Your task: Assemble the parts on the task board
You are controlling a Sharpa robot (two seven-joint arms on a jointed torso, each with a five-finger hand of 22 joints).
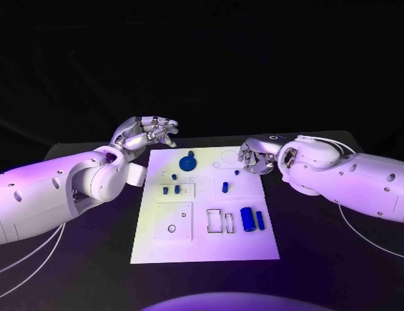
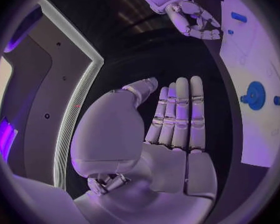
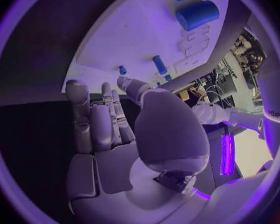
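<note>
Black table [image 1: 332, 265]: one.
White flat task board [image 1: 206, 249]: one, in the middle of the table.
Blue round disc part [image 1: 189, 162]: one, near the board's far edge.
Thick blue cylinder part [image 1: 248, 219]: one, toward the board's right edge.
Slim blue bar part [image 1: 260, 220]: one, just beside the cylinder.
Small blue peg parts [image 1: 225, 187]: three plain to see, two of them side by side in the board's left half; two tinier blue specks are too small to tell.
Small dark rings [image 1: 172, 228]: two, toward the board's near left corner.
Silver many-fingered hands: two, the left hand [image 1: 148, 135] and the right hand [image 1: 256, 157].
</note>
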